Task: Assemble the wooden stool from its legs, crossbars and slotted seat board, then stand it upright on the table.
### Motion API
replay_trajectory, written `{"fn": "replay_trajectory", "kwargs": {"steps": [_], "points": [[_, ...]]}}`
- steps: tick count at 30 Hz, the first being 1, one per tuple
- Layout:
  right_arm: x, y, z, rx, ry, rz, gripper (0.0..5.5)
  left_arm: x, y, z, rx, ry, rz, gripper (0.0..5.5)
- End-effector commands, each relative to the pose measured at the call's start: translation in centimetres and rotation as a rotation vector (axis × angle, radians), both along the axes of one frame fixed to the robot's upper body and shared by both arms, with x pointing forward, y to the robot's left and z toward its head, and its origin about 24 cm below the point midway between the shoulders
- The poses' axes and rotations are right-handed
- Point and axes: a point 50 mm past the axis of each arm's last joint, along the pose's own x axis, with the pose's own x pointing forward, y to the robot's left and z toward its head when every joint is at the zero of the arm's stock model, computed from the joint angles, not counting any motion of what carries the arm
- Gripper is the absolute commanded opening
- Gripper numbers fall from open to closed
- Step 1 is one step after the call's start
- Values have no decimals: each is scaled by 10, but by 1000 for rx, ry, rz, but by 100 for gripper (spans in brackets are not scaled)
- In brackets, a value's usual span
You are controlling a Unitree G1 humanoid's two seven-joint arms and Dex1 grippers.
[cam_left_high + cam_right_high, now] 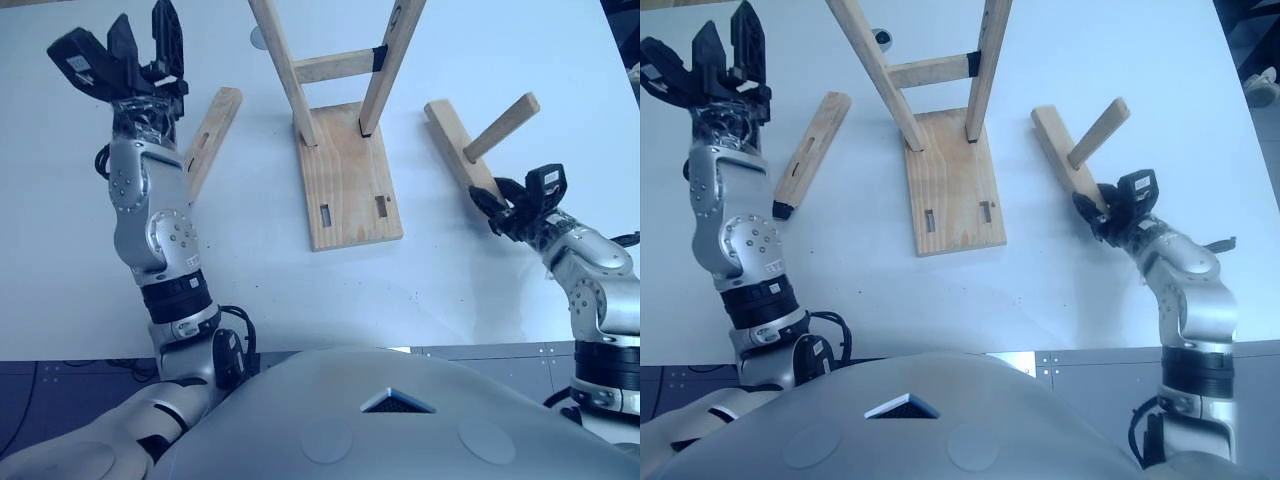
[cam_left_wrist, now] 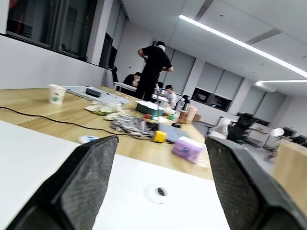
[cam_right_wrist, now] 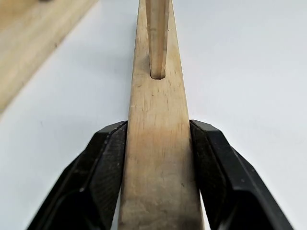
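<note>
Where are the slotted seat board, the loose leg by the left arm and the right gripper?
slotted seat board [image 1: 350,180], left eye view, bare centre
loose leg [image 1: 213,135], left eye view, mid-length
right gripper [image 3: 159,136], right wrist view, midway between fingertips

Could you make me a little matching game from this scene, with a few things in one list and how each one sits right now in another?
Things:
1. seat board
2. loose leg
3. leg with a crossbar stuck in it
4. left gripper

States:
A. open, holding nothing
B. lying flat, with upright legs set in it
C. clamped at one end by the right gripper
D. lying alone, to the left of the board

Pairs: 1-B, 2-D, 3-C, 4-A
</note>
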Motion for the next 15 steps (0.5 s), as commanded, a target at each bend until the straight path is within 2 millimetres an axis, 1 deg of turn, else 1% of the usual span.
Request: {"fn": "replay_trajectory", "kwargs": {"steps": [1, 2, 4, 5, 7, 10, 11, 13, 15], "points": [[29, 2, 38, 204, -157, -104, 202, 0, -8, 37, -84, -105, -193, 331], [37, 3, 50, 285, -204, -119, 202, -5, -18, 45, -157, -127, -306, 331], [44, 9, 75, 438, -308, -97, 202, -17, -37, 57, -283, -145, -532, 331], [45, 13, 87, 510, -344, -70, 202, -26, -44, 60, -333, -144, -645, 331], [45, 21, 108, 606, -397, 15, 202, -38, -54, 55, -351, -99, -790, 331], [43, 37, 139, 676, -413, 238, 202, -49, -64, 48, -326, -51, -937, 331], [40, 43, 149, 703, -395, 336, 202, -50, -67, 47, -327, -47, -991, 349], [37, 52, 160, 733, -336, 492, 202, -48, -71, 47, -334, -35, -1062, 381], [37, 60, 169, 737, -285, 618, 202, -39, -75, 49, -300, -15, -1097, 415]]}}
